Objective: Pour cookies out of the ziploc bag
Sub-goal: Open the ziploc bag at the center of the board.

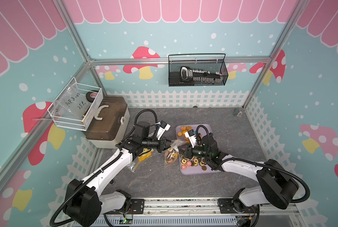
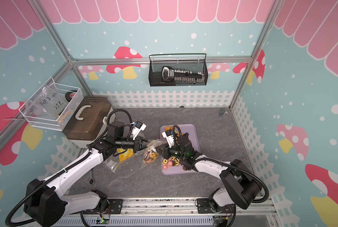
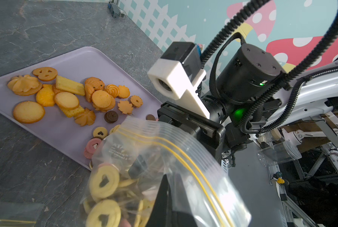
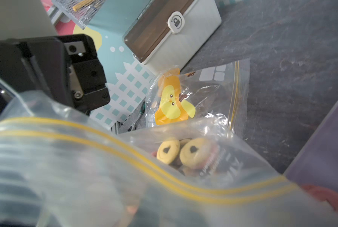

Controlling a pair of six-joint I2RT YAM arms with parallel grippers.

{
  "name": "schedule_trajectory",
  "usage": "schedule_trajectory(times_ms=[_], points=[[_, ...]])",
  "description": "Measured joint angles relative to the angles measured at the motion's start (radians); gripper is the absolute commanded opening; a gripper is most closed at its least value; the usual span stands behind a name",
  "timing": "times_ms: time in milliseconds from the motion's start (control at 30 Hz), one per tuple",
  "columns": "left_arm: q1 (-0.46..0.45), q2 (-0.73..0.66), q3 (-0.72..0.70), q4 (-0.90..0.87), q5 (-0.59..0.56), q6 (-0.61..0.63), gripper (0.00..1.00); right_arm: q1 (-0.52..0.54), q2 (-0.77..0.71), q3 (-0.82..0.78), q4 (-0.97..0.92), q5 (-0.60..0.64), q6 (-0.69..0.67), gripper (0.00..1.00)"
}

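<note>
While the L gripper [image 1: 168, 143] is clenched on one end of the ziploc bag's [image 1: 171, 155] zip strip, the R gripper [image 1: 180, 147] sits at the opposite end of that strip. Film hides its fingertips in the wrist views, so I can't tell whether it's clamped or only touching.

The bag hangs betw. the two, mouth up, belly sagging just beside the lavender tray's [image 1: 205, 128] edge on the L arm's side. Can't tell if the belly rests on the table.

The zip strip is the long axis, running roughly arm to arm. Both sets of jaws are up at the strip and the load is below them. Yellow, pink & brown ring cookies [image 3: 105, 179] sit bunched in the belly, and plenty more lie on the tray, orange ones at the far end, rings at the near end.

Judgement: the pour is only part done. The tray lies on the R gripper's side of the bag, so the belly has to swing up & over twd that side w/ the mouth aimed down at the tray. The R arm is nearer the tray; the L arm has the sure hold. Risk: the mouth isn't parted enough, or cookies drop short of the rim.
</note>
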Motion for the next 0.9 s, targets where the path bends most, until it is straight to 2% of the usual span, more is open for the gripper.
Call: schedule_trajectory(times_ms=[67, 367, 600, 900], points=[[0.0, 0.0, -0.004, 0.003, 0.0, -0.003, 0.0, 0.0, 0.0, 0.0, 0.003, 0.003, 0.008, 0.0], [0.003, 0.0, -0.021, -0.005, -0.035, -0.002, 0.0, -0.002, -0.019, -0.01, 0.0, 0.034, 0.034, 0.0], [0.065, -0.001, -0.071, -0.022, -0.095, -0.004, 0.0, -0.016, -0.074, -0.053, -0.015, 0.06, 0.035, 0.0], [0.087, -0.001, -0.078, -0.037, -0.148, -0.009, 0.0, -0.016, -0.093, -0.081, -0.014, 0.058, 0.039, 0.0]])
